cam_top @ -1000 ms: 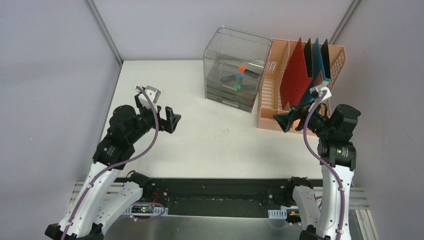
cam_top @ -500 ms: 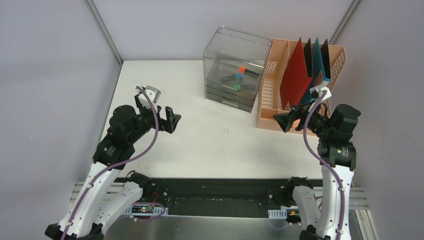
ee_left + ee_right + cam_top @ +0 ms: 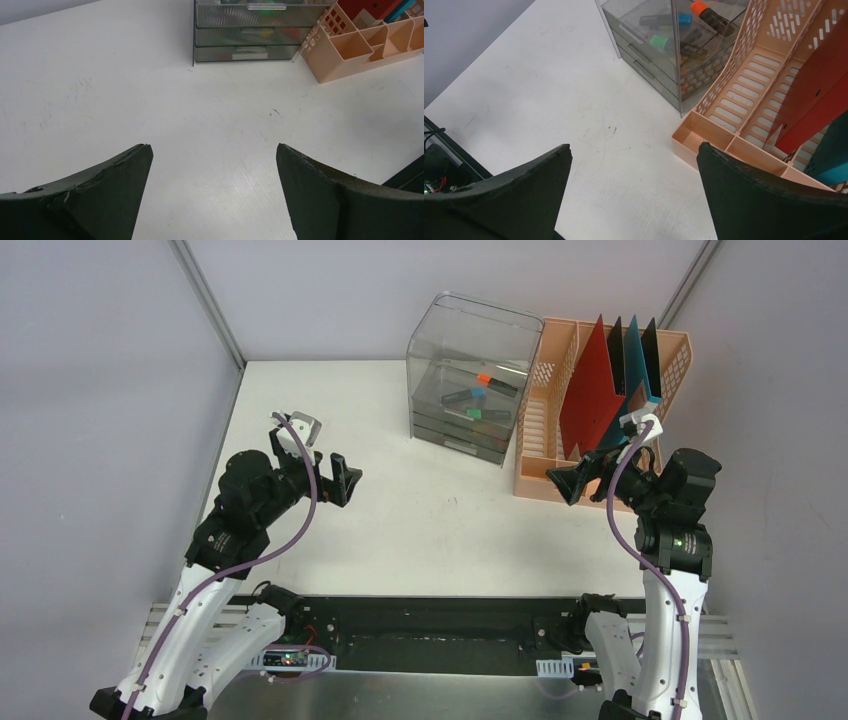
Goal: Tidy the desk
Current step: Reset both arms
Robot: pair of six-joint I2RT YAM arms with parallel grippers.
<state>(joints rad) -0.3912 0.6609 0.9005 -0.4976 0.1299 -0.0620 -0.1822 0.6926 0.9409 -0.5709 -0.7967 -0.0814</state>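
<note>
The desk (image 3: 430, 525) is a white tabletop, bare across its middle and left. My left gripper (image 3: 345, 480) hangs open over the left half with nothing between its fingers; in the left wrist view (image 3: 214, 147) only white surface shows between them. My right gripper (image 3: 570, 483) is open too, just in front of the near corner of a peach file organizer (image 3: 528, 455). The right wrist view (image 3: 634, 146) shows bare desk between its fingers, with the organizer's corner (image 3: 689, 135) beside the right fingertip.
A clear drawer unit (image 3: 470, 335) holding coloured markers (image 3: 480, 412) stands at the back, touching the organizer, which holds red (image 3: 590, 390), black and blue folders upright. A black and metal rail (image 3: 430, 615) runs along the front edge. Grey walls close in both sides.
</note>
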